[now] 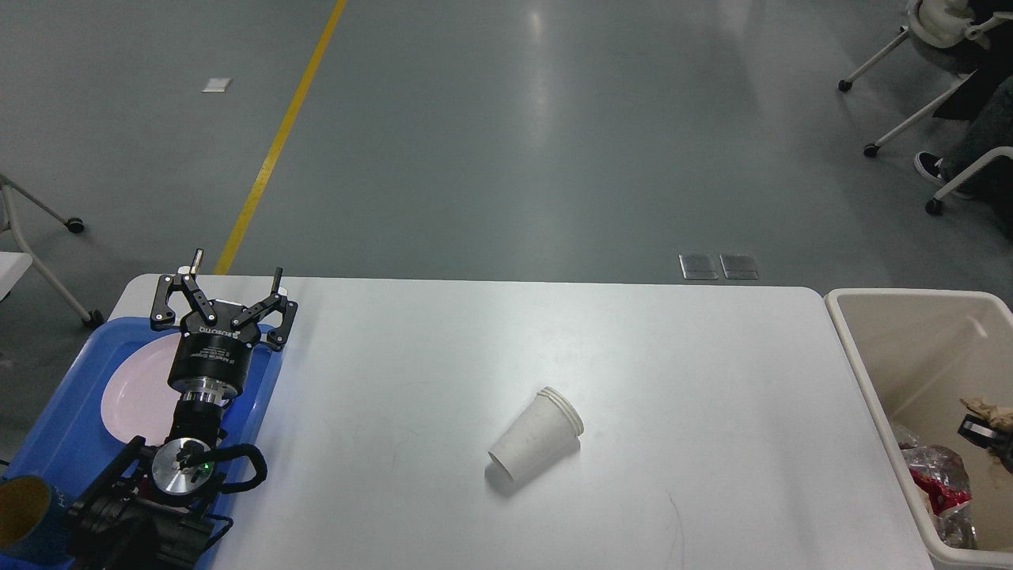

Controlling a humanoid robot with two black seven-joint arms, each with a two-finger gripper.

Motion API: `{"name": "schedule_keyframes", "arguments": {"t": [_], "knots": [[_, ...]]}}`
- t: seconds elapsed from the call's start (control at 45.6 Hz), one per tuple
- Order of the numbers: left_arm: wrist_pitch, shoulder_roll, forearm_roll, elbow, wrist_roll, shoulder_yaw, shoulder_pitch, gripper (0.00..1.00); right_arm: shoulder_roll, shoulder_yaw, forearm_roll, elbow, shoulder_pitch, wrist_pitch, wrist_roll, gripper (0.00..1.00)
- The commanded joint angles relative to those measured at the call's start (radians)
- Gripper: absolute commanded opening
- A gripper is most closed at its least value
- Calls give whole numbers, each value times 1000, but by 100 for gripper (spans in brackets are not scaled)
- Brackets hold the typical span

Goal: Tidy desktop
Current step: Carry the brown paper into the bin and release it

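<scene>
A smooth grey-green floor (506,134) is filling the upper part of the view, and overhead light is glaring off it in a pale vertical streak (546,87). A yellow line (277,142) is running diagonally across it on the left, with a small white scrap (215,85) lying just beside. Two metal floor plates (718,267) are sitting near the desk's far edge. Wheeled chair legs (898,79) are showing at top right, and another castered frame (47,214) is standing at far left.
</scene>
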Motion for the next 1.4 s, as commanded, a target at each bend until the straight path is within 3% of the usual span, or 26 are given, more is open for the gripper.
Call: {"name": "schedule_keyframes", "arguments": {"t": [0.0,0.153,0.438,0.46,0.526,0.591,1.117,1.249,1.38], "knots": [[0,0,1,0,0,0,0,96,58,30,12,-90,-104,-46,-1,0],[0,0,1,0,0,0,0,96,106,103,12,-199,-210,-48,-35,0],[0,0,1,0,0,0,0,96,112,122,6,-206,-234,-48,-37,0],[0,0,1,0,0,0,0,96,112,122,6,-206,-234,-50,-35,7],[0,0,1,0,0,0,0,96,115,120,6,-208,-234,-60,-32,59],[0,0,1,0,0,0,0,96,123,120,6,-206,-234,-89,-32,100],[0,0,1,0,0,0,0,96,118,123,3,-188,-219,-89,-31,100],[0,0,1,0,0,0,0,96,34,119,-11,-102,-133,10,-34,100],[0,0,1,0,0,0,0,96,-38,74,-101,88,81,104,-41,100]]}}
